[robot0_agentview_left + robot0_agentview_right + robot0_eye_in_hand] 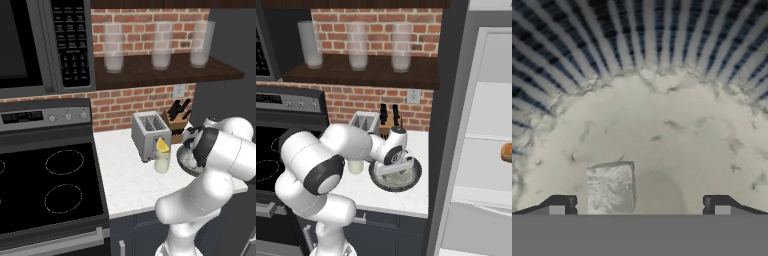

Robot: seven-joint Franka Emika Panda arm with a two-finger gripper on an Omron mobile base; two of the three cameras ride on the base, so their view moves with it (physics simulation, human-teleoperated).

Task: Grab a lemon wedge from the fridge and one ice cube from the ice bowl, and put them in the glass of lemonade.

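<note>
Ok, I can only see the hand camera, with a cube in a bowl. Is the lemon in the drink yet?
Observer: Yes. The lemon wedge sits at the top of the glass.
Operator: Where's the glass from the bowl?
Observer: To the left of the bowl, in front of the toaster.
Operator: Is the fridge shut?
Observer: No, the fridge stands open on the right, and its white shelves show.

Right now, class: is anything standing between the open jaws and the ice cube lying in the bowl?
Nothing visible does. In the hand view the ice cube lies bare on the pale floor of the bowl, just beyond the gripper, nearer one fingertip than the other. The jaws stand open, with only bowl floor around the cube.
</note>
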